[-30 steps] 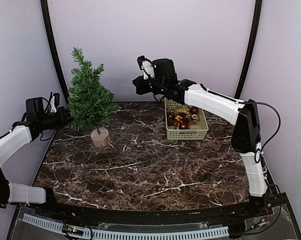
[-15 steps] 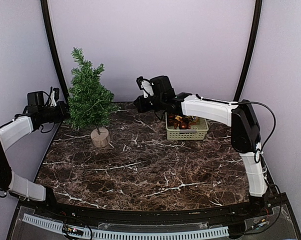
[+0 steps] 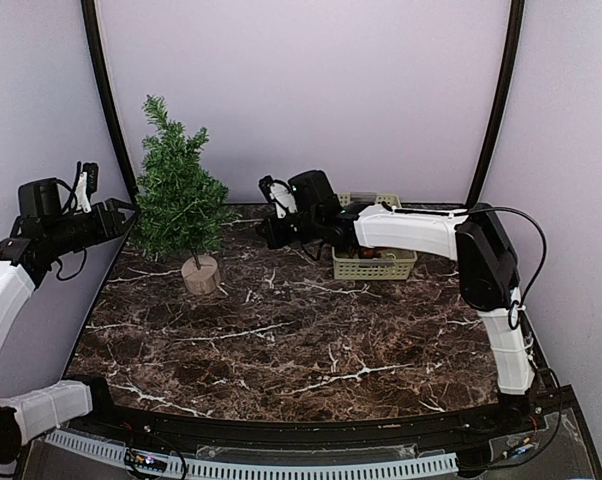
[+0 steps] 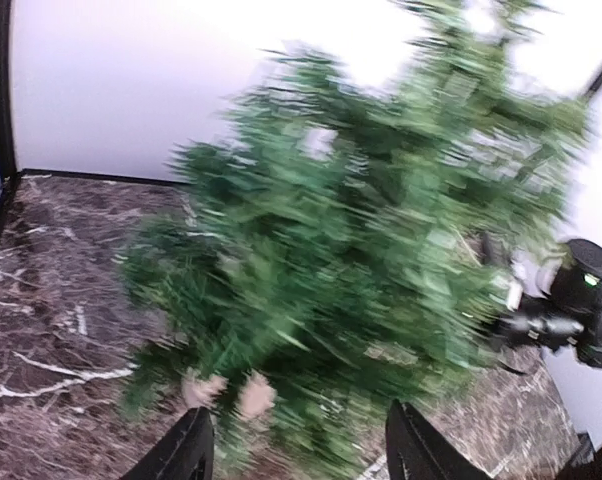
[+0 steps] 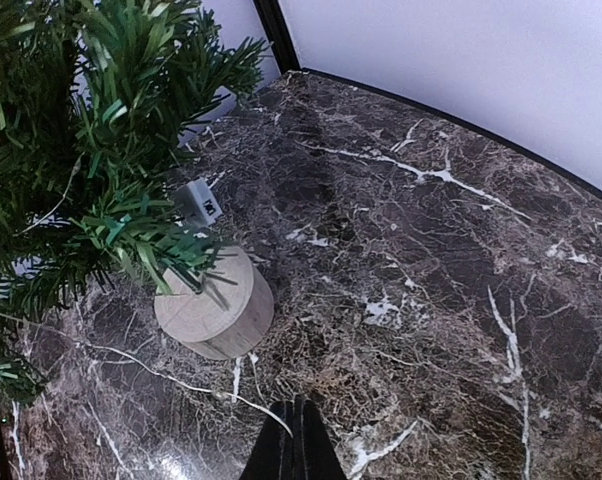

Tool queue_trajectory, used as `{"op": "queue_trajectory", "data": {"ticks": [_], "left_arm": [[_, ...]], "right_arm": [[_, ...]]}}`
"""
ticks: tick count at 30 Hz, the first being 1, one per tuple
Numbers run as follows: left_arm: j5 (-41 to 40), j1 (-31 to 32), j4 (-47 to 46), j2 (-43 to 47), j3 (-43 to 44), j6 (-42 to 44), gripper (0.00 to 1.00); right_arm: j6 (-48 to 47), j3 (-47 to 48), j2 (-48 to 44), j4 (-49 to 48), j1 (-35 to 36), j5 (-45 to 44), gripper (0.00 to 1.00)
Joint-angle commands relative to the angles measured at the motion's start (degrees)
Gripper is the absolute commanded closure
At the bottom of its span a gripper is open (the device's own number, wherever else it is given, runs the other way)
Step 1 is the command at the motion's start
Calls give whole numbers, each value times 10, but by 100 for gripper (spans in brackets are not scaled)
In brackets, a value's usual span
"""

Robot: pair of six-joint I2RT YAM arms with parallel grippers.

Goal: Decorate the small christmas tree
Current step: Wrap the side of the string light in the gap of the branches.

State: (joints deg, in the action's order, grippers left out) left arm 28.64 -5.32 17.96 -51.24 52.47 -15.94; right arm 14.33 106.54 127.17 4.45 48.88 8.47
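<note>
My left gripper (image 4: 303, 440) stood released, its two fingers (image 4: 191, 448) wide apart with nothing between them. The small christmas tree (image 4: 361, 250) filled the space straight ahead of those jaws, close but not touching, blurred in the left wrist view. From above, the left gripper (image 3: 124, 216) hung just beside the tree's (image 3: 179, 200) outer branches, about halfway up.

My right gripper (image 5: 296, 435) was clenched, its fingers pressed to a single edge. I could not tell whether anything thin was pinched there. Ahead and to the left of those jaws stood the tree (image 5: 81, 150), with its round wooden base (image 5: 214, 312) flat on the marble table (image 5: 431, 250) and a small grey tag (image 5: 203, 203) hanging low among the needles. From above, the right gripper (image 3: 270, 232) was well apart from the tree, with the basket (image 3: 381, 268) behind it.

I judged the tree light and top-heavy, so a sideways push up high could tip it. The branches looked bristly and springy; they would bend and slip away rather than hold firm. To steady it I would have taken the thin trunk just above the base (image 3: 201, 274), or the base itself, which looked stiff and easy to grip. The branch tips seemed fit only for hanging things, with a gentle touch.
</note>
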Motion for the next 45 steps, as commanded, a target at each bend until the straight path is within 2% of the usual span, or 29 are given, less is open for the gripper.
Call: {"op": "queue_trajectory", "data": {"ticks": [1, 6, 13, 16, 18, 19, 20, 21, 22, 23, 25, 28, 30, 37, 45], "left_arm": [[-44, 79, 76, 61, -13, -38, 39], [-49, 120, 47, 81, -69, -106, 38], [-33, 134, -16, 52, -112, -124, 30], [-32, 139, -30, 25, -109, -117, 31], [-32, 139, -48, 15, -110, -116, 39], [-29, 139, -54, 13, -111, -116, 48], [-30, 140, -61, 9, -113, -115, 54], [-36, 139, -61, 7, -113, -115, 66], [-43, 139, -57, 4, -113, -113, 74], [-61, 139, -52, 3, -113, -112, 88], [-90, 139, -32, 1, -110, -106, 99], [-148, 138, 0, 4, -104, -94, 100], [-159, 127, 11, 4, -100, -83, 100], [-86, 12, -10, -21, -82, -34, 99], [-98, -35, -15, -114, -4, 33, 96]], "right_arm": [[12, -14, -20, -40, 8, 11, 100], [15, -26, -30, -42, 13, 10, 100], [16, -38, -41, -58, 17, 6, 100], [17, -40, -43, -60, 17, 3, 100], [18, -42, -45, -61, 18, 1, 100], [18, -42, -46, -62, 19, 0, 100], [18, -43, -46, -62, 19, 0, 100], [18, -44, -47, -62, 19, -1, 100], [17, -45, -49, -61, 19, -2, 100], [16, -46, -50, -60, 20, -4, 100], [12, -52, -57, -58, 22, -7, 100], [6, -70, -72, -55, 28, -10, 100], [3, -88, -85, -54, 34, -12, 100], [1, -155, -138, -46, 76, -4, 100], [14, -160, -147, -34, 137, 21, 100]]}}
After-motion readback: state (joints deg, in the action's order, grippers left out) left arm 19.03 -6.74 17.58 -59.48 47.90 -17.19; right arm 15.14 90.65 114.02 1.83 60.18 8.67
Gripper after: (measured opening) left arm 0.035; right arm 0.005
